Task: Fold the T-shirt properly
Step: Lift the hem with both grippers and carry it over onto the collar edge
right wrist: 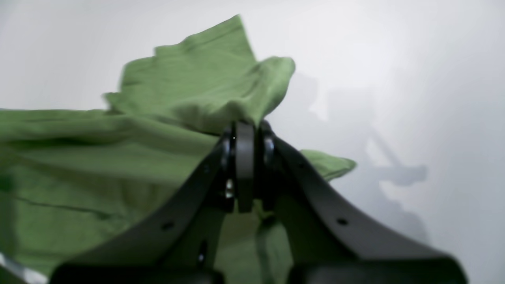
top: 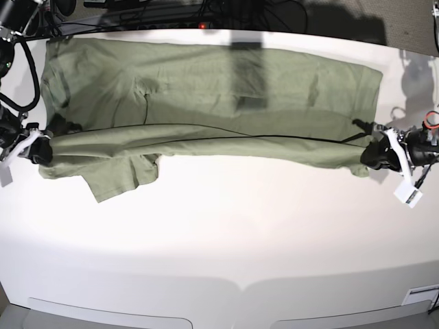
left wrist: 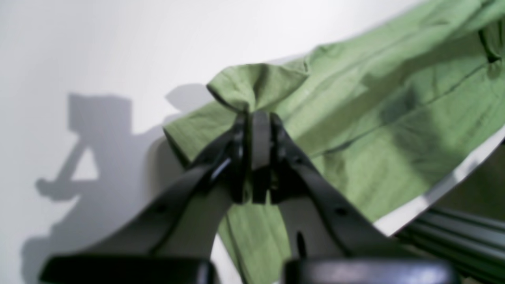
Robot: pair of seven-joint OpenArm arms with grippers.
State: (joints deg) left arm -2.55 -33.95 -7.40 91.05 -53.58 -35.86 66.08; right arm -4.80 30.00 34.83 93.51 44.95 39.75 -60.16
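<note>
Nearest the camera, the white table (top: 219, 233) lies bare, kept free, I judge, as landing room for the fold. Across its middle the left gripper (left wrist: 255, 115) and right gripper (right wrist: 245, 125) are each clenched on an end of the T-shirt (top: 206, 103), stretching one lengthwise fold edge taut between them. Beyond that edge the rest of the shirt lies spread flat toward the far rim.
</note>
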